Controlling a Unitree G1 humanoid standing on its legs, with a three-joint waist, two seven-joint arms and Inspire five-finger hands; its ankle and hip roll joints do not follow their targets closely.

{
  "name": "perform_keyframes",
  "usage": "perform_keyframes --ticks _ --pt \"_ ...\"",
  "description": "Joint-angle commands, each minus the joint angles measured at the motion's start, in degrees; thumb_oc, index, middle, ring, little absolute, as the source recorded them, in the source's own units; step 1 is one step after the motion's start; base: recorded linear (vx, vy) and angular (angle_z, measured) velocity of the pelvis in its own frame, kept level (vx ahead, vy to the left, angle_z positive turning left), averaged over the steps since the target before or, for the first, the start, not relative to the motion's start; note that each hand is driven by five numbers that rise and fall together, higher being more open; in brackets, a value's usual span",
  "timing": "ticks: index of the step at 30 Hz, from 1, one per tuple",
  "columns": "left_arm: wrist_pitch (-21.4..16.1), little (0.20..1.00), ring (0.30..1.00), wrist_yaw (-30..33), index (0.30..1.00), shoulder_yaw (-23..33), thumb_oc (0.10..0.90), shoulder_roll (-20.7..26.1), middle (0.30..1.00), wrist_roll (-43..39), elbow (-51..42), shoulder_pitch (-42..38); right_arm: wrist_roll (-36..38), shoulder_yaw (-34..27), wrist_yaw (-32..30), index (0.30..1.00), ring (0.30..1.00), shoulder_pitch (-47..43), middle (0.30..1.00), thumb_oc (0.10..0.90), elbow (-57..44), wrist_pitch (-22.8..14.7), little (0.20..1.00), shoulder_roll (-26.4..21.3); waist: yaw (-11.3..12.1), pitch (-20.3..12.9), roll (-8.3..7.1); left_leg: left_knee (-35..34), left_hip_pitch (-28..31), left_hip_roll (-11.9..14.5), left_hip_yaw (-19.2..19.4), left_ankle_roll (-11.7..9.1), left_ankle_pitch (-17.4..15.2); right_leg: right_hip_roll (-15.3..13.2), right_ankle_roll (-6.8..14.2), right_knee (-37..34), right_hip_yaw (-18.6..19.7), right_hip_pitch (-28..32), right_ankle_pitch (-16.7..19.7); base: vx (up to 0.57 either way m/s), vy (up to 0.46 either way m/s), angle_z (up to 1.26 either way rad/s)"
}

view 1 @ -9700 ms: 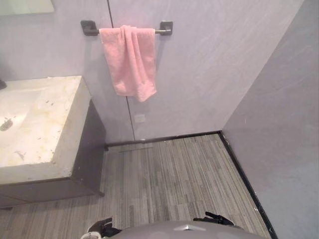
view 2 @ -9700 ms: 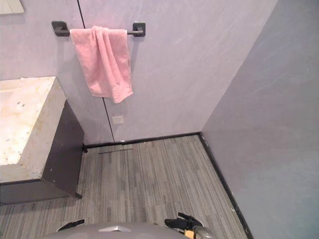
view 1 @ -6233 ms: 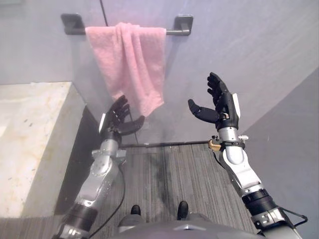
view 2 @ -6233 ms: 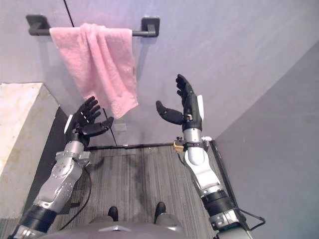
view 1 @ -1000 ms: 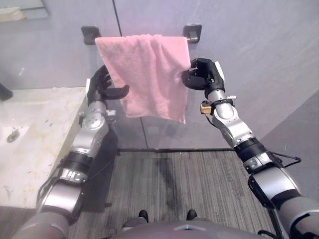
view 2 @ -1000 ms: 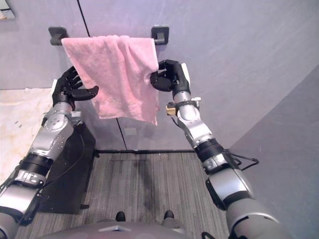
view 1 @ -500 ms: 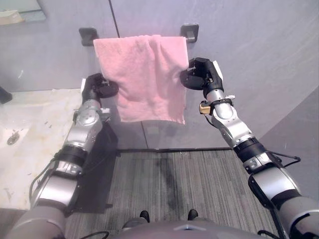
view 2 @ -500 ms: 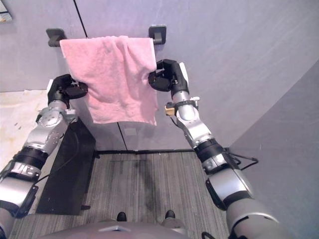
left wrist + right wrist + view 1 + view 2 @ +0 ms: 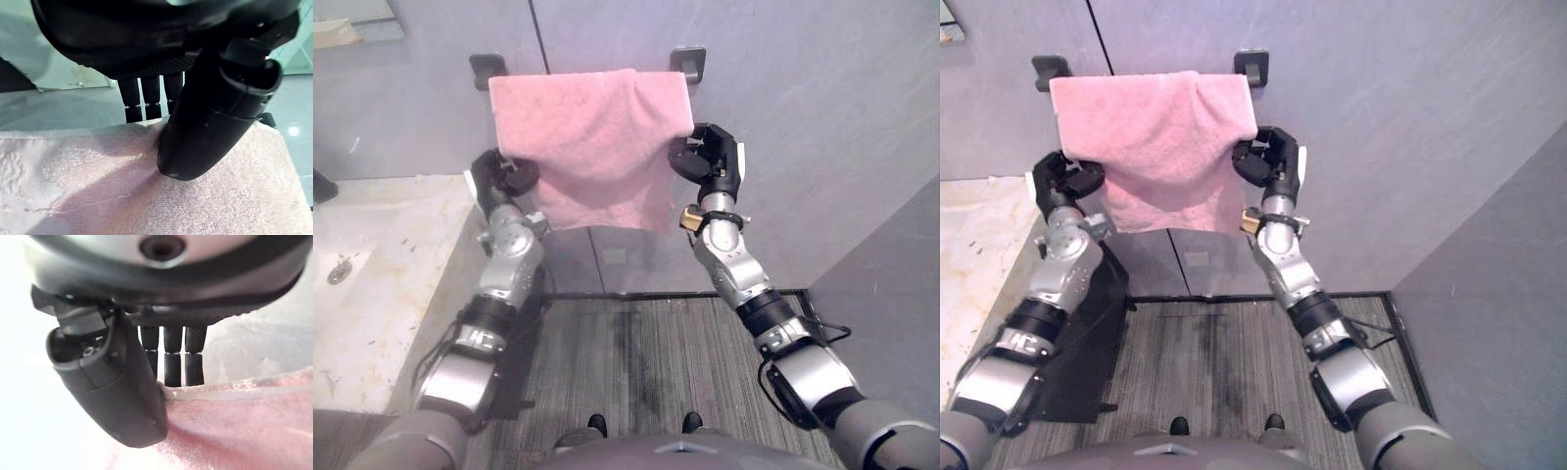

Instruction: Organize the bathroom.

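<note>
At the far left sits the pale sink counter [image 9: 382, 264], close under my left elbow, and my left hand [image 9: 499, 176] is beside it with thumb and fingers pinched on the left edge of the pink towel [image 9: 592, 137]; the wrist view shows the thumb [image 9: 210, 117] pressing the terry against the fingers behind it. The towel itself hangs draped over the dark wall bar, whose left bracket [image 9: 487, 69] and right bracket [image 9: 689, 62] peek out on either side of it, with the cloth spread nearly the whole way between them and its lower hem uneven. On the right, my right hand [image 9: 705, 162] is clamped on the towel's right edge, thumb [image 9: 112, 391] over the hem. As I see it, the danger is pulling unevenly: if one hand tugs harder, or downward, the cloth could slide over the bar and drop to the floor [image 9: 636, 362]. My grips are only on the very edges, so I judge either could slip, and letting go lopsided would leave the hem crooked
</note>
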Motion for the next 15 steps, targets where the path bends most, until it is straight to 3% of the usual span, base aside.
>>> perform_keyframes --ticks 1,3,4,5,6,15 --pt "-3.86 0.300 0.300 0.62 0.300 0.91 0.400 4.07 0.300 3.21 -1.44 -3.12 0.60 -1.50 -3.81 0.300 0.300 1.25 0.300 0.400 -1.97 -4.52 0.300 -2.16 -1.08 -4.68 -1.75 2.83 1.05 -1.37 4.55 -0.05 -2.94 2.39 -1.93 -0.27 2.88 0.73 -2.39 0.00 0.000 0.00" --pt "-2.84 0.300 0.300 -0.03 0.300 0.55 0.400 3.98 0.300 2.77 -1.43 -3.05 0.67 -1.48 -3.03 0.300 0.300 1.09 0.300 0.400 -1.58 -4.30 0.300 -2.20 -1.03 -4.72 -1.76 2.69 1.09 -1.39 4.57 0.00 -2.90 2.41 -1.92 -0.27 2.80 0.72 -2.38 0.00 0.000 0.00" --pt "-1.68 0.300 0.300 -0.53 0.300 0.26 0.400 3.98 0.300 2.54 -1.33 -3.08 0.80 -1.43 -2.83 0.561 0.561 0.78 0.561 0.574 -1.12 -4.46 0.561 -2.27 -0.97 -4.73 -1.78 2.52 1.15 -1.40 4.61 0.02 -2.84 2.46 -1.94 -0.27 2.75 0.71 -2.37 -0.04 0.003 0.00" --pt "0.09 0.575 0.575 -0.74 0.575 -0.27 0.584 3.99 0.575 2.08 -0.73 -3.06 0.65 -1.38 -2.29 0.900 0.900 0.56 0.900 0.800 -0.65 -4.22 0.900 -2.46 -0.90 -4.76 -1.81 2.39 1.17 -1.46 4.64 0.12 -2.75 2.47 -1.85 -0.27 2.64 0.69 -2.29 -0.04 0.001 0.00" --pt "0.09 0.900 0.900 -0.85 0.900 -0.33 0.800 4.00 0.900 2.03 -0.60 -3.02 0.65 -1.39 -2.26 0.900 0.900 0.55 0.900 0.800 -0.60 -4.24 0.900 -2.51 -0.89 -4.77 -1.82 2.36 1.17 -1.47 4.64 0.12 -2.74 2.47 -1.84 -0.27 2.62 0.69 -2.28 -0.05 -0.003 0.00" --pt "5.90 0.900 0.900 -9.07 0.900 0.01 0.800 3.81 0.900 0.12 -0.84 4.27 -6.01 -2.50 -1.41 0.900 0.900 8.58 0.900 0.800 -4.88 -3.34 0.900 -5.27 -1.63 -4.49 -1.91 1.90 1.21 -1.85 4.99 0.81 -2.65 2.66 -1.31 -0.27 3.15 -0.04 -1.69 -0.06 -0.005 -0.01"
